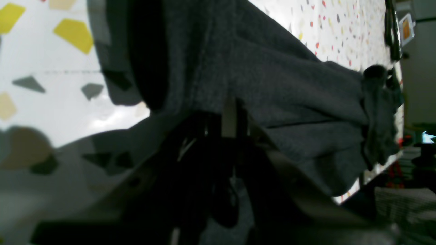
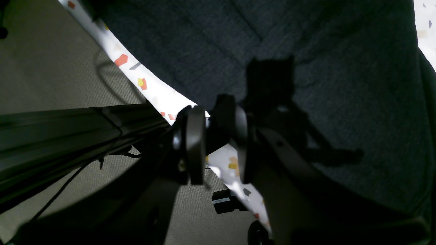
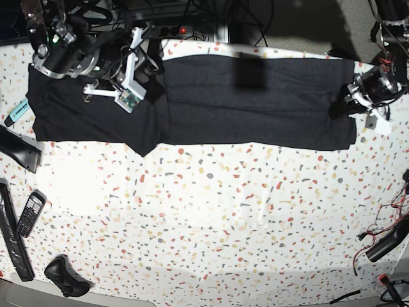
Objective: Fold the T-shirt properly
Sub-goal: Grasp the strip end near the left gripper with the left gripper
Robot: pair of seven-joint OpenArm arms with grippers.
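The black T-shirt point(image 3: 255, 102) lies in a long flat band along the back of the speckled table point(image 3: 211, 217), plain side up, no print showing. My left gripper point(image 3: 350, 102) is at the band's right end. In the left wrist view it point(image 1: 231, 117) is shut on a fold of the shirt point(image 1: 289, 95), which is lifted and bunched. My right gripper point(image 3: 137, 64) hangs over the shirt's left part near the back edge. In the right wrist view it point(image 2: 219, 146) is open, with the table edge point(image 2: 150, 88) showing between its fingers and the shirt point(image 2: 340, 68) beside it.
A calculator-like handset point(image 3: 29, 214), dark bars point(image 3: 13, 236) and a black controller point(image 3: 64, 278) lie along the table's left and front-left. A teal item point(image 3: 18, 110) sits by the shirt's left end. Cables point(image 3: 383, 236) lie at the right edge, and a power strip point(image 3: 172, 29) behind.
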